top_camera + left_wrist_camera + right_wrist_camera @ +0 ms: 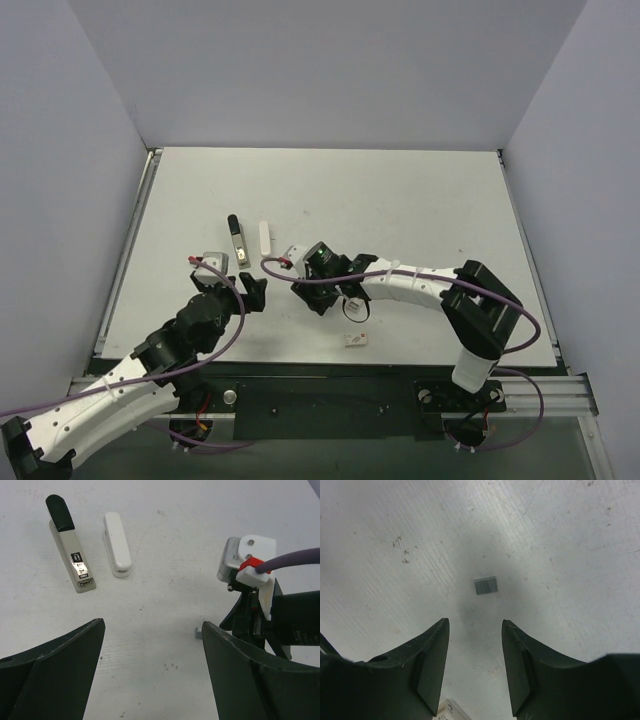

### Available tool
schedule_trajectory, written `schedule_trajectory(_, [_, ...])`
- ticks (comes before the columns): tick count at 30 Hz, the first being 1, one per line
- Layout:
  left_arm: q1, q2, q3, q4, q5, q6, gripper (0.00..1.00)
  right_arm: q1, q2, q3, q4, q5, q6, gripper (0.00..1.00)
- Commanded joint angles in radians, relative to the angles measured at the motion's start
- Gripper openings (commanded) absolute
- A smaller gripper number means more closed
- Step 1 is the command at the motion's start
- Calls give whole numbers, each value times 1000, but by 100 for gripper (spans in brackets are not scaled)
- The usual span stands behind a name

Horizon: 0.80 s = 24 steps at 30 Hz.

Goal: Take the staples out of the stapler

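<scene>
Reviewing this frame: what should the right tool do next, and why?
Probably move the right tool on to the staples and close its jaws on them: the staples lie free on the table, just beyond its open jaws, untouched, and the stapler lies apart in two pieces.

On the bench (400,200), the stapler rail part (71,555) lies just left of the stapler top bar (117,545). The 2 are side by side but apart, running lengthwise away from the arms. The staples (485,585) lie nearer the arms, right of both. 1 packet (356,341) sits nearest the bench's front edge, right of the staples.
</scene>
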Motion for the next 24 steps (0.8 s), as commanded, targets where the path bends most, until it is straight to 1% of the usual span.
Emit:
schedule_trajectory(1, [3,-37,-10,11,-42,-15,89,8,41,60,2,-57,-85,42])
schedule_trajectory(9, [5,-56,-15,-12,-63,-14,89,8,116,100,13,-49,-124,41])
schedule_trajectory(21, [3,-68,-24,-15,-74,-9,89,-4,160,129,5,-26,-133,39])
schedule_trajectory(24, [3,-66,-27,-12,-72,-9,89,-4,174,134,5,-18,-132,36])
